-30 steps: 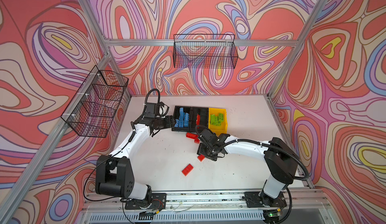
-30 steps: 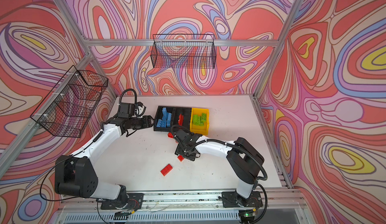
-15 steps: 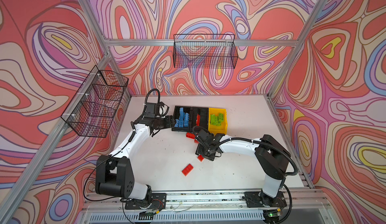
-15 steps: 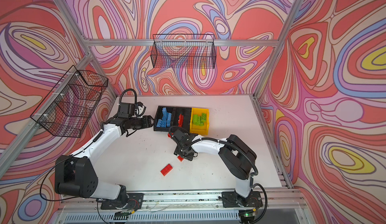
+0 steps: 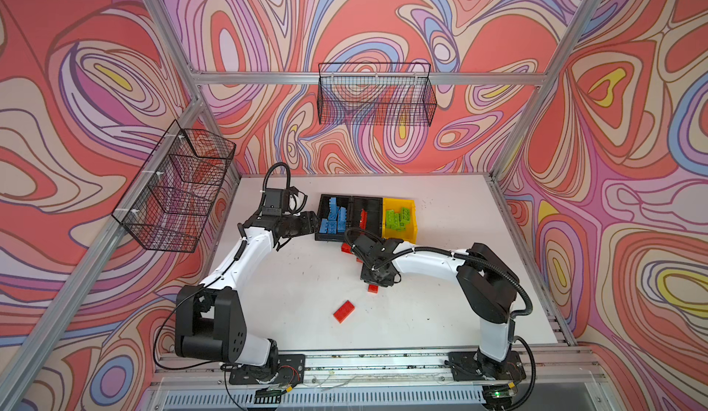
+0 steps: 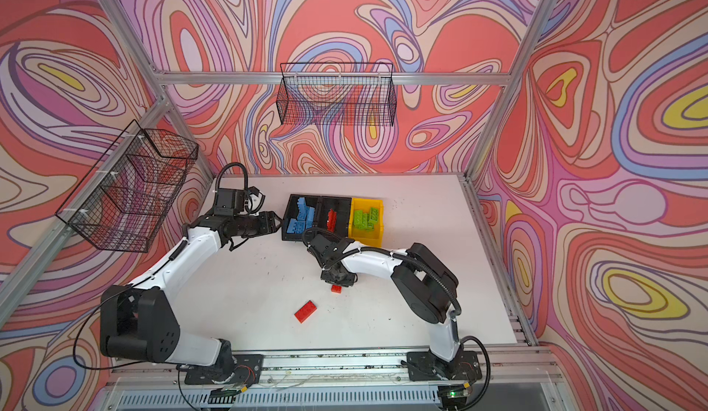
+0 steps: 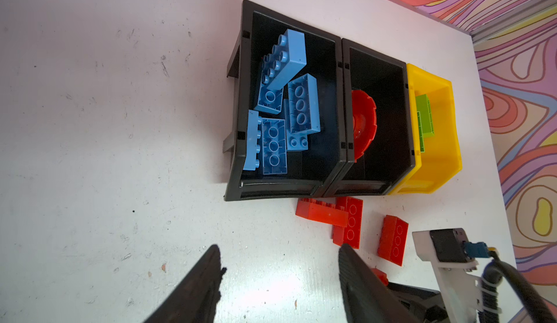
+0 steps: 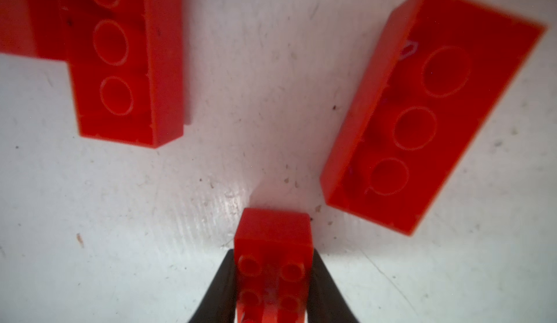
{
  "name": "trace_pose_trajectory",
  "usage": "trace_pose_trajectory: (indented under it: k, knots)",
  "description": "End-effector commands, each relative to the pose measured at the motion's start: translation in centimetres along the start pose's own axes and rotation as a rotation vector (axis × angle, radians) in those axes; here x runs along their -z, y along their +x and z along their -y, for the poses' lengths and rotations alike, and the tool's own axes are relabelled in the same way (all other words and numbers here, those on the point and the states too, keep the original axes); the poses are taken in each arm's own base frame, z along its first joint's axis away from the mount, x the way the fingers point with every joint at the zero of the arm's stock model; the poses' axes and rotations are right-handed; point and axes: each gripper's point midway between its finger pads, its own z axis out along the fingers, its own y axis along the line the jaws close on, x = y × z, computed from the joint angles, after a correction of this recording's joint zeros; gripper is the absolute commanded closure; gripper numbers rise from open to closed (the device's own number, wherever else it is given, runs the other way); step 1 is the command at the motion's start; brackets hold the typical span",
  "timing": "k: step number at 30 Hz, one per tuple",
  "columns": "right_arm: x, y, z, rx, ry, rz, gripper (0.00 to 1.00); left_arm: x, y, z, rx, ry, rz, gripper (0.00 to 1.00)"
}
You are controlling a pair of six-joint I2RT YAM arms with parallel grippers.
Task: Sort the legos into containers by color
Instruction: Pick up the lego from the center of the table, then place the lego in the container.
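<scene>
While the right end effector [image 8: 272,256] grips one red brick [image 8: 272,234], left end effector [image 7: 279,247] gapes near three bins [image 7: 271,190].

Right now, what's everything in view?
table: one, white, underneath
bins: three, two black, one yellow, joined row
blue bricks: several, blue, end black bin
curved piece: one, red, middle black bin
green bricks: several, lime, yellow bin
red bricks: four, red, loose on table, three near bins
small brick: one, red, in right end effector
wire baskets: two, black, on walls
left end effector: one, black, open beside bins
right end effector: one, black, shut on small brick
</scene>
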Motion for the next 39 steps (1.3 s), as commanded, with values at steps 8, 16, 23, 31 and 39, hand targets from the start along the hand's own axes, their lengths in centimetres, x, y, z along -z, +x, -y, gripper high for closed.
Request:
trace_pose_trajectory:
  k: [8,16,23,31,39]
  knots:
    - [5.5,-7.4,-2.6,0.158,-0.036,0.227,0.74,0.2,-0.1,-0.3,-0.01,-0.01,0.004,0.36]
    - [7.7,-19.3,-2.9,0.246,-0.024,0.341,0.72,0.7,0.0,0.2,-0.026,0.008,0.0,0.36]
    - [4.5,-22.1,-3.2,0.299,0.025,0.302,0.71,0.9,-0.1,0.5,-0.026,0.025,0.006,0.36]
    - [3.9,-23.3,-3.6,0.262,-0.015,0.337,0.68,0.8,0.0,0.6,-0.024,0.031,0.007,0.37]
    - [4.2,-23.6,-3.5,0.273,-0.018,0.368,0.5,0.7,0.0,0.4,-0.025,0.021,0.006,0.37]
